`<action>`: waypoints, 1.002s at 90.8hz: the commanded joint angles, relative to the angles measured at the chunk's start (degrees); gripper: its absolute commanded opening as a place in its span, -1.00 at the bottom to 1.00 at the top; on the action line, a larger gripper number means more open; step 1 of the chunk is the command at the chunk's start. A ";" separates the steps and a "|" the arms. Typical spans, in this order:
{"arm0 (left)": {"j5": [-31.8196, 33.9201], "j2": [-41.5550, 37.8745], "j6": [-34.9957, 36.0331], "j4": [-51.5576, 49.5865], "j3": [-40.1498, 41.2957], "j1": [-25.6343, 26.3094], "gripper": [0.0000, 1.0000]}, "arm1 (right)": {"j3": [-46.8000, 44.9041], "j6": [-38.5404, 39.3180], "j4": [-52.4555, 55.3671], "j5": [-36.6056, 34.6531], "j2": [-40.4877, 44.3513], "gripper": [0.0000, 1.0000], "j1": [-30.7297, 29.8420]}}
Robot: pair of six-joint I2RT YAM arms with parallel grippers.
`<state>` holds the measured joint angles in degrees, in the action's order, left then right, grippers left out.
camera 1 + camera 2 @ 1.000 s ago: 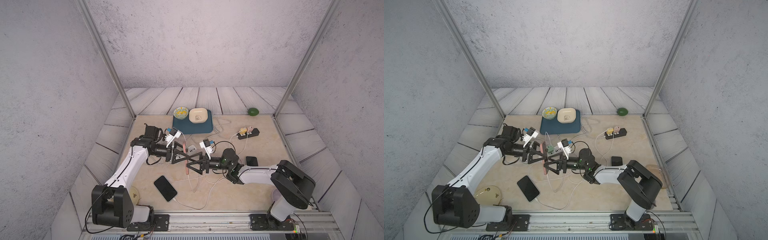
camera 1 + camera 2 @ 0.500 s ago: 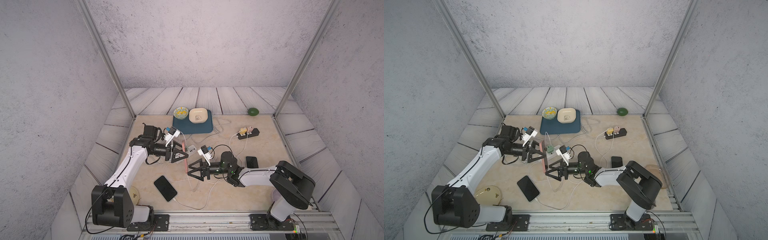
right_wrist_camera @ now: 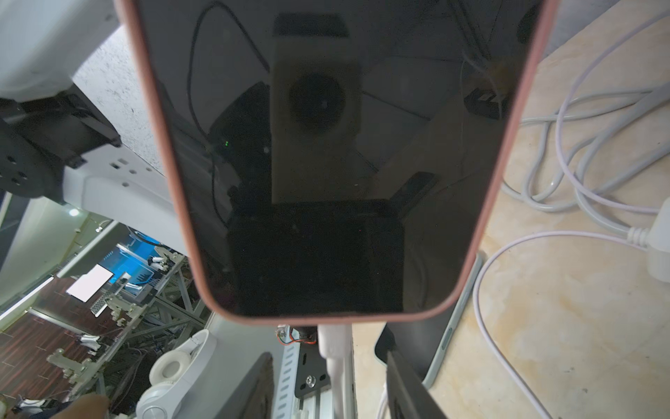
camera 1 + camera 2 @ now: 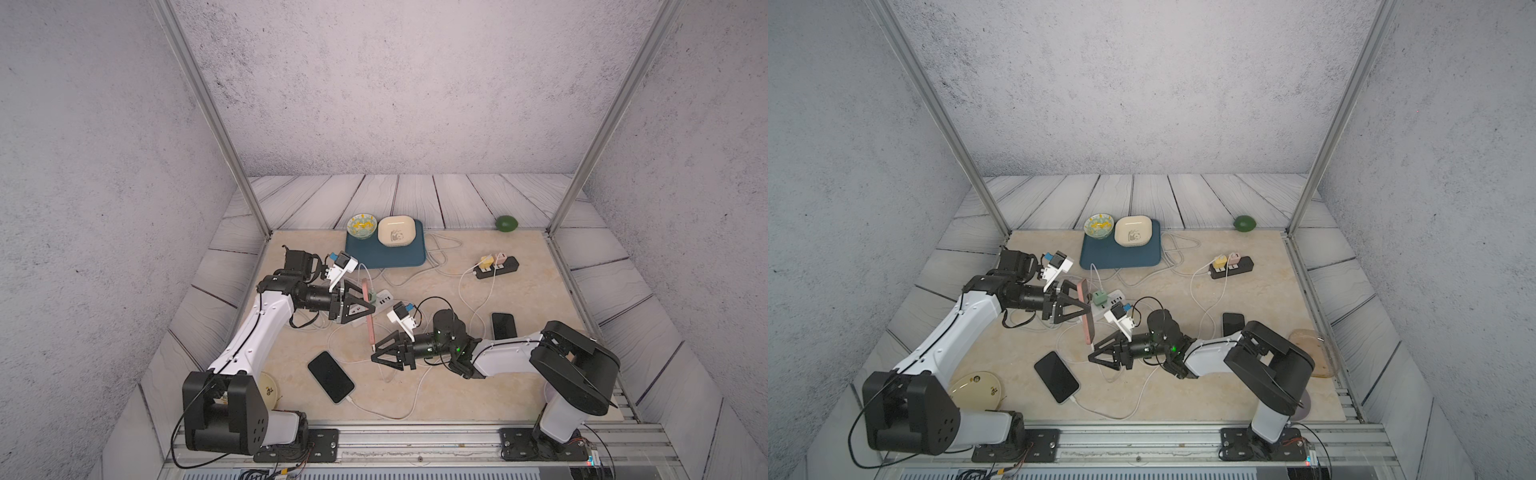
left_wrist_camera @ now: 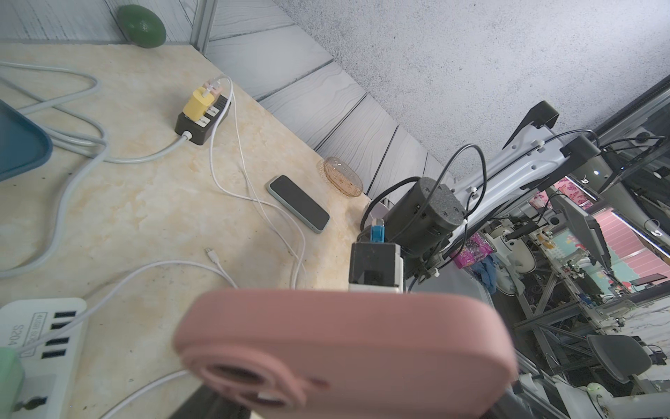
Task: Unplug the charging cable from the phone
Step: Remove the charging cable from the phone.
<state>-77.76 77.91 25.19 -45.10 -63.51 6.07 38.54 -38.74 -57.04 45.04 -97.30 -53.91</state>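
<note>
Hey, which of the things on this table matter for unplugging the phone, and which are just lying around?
In the job: pink phone, its white cable, left gripper holding the phone, right gripper at the plug.

Just lying about: black phone, black power strip, blue tray, green fruit, yellow plate.

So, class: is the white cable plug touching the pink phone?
Touching. The right wrist view shows the white cable plug meeting the bottom edge of the pink phone, no gap.
</note>
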 commanded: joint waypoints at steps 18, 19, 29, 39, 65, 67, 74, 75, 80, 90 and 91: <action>-2.94 -1.37 -0.40 0.19 -2.02 -1.04 -0.68 | 0.57 0.31 -0.01 -0.30 -0.97 -0.50 -0.35; -2.98 -1.36 -0.40 0.15 -2.00 -1.00 -0.68 | 0.57 0.28 -0.01 -0.34 -0.97 -0.51 -0.34; -3.10 -1.36 -0.40 0.10 -1.98 -1.08 -0.67 | 0.48 0.62 0.21 -0.62 -0.92 -0.62 -0.32; -3.28 -1.27 -0.40 -0.04 -2.00 -1.19 -0.68 | 0.41 0.88 0.42 -0.74 -0.97 -0.73 -0.32; -3.59 -1.27 -0.40 -0.21 -2.18 -1.37 -0.68 | 0.17 2.28 1.61 -1.05 -0.53 -1.00 -0.54; -3.55 -1.22 -0.47 -0.19 -2.16 -1.40 -0.68 | 0.14 2.34 1.69 -1.08 -0.53 -1.00 -0.57; -3.54 -1.18 -0.49 -0.16 -2.28 -1.44 -0.68 | 0.13 2.76 2.07 -1.24 -0.60 -1.00 -0.87; -3.59 -1.18 -0.49 -0.16 -2.30 -1.47 -0.68 | 0.17 2.82 2.13 -1.25 -0.61 -1.00 -0.90; -3.61 -1.03 -0.57 -0.16 -2.44 -1.47 -0.68 | 0.28 2.94 2.27 -1.20 -0.89 -1.00 -1.16; -3.97 -0.75 -0.75 -0.16 -2.67 -1.57 -0.68 | 0.43 3.06 2.28 -1.06 -1.46 -1.00 -1.61; -3.98 -0.75 -0.80 -0.16 -2.72 -1.58 -0.69 | 0.46 3.06 2.28 -1.08 -1.52 -1.00 -1.62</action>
<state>-77.84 77.93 25.02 -45.23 -63.64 5.15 38.54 -36.80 -55.77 44.16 -97.65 -54.81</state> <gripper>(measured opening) 0.833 0.049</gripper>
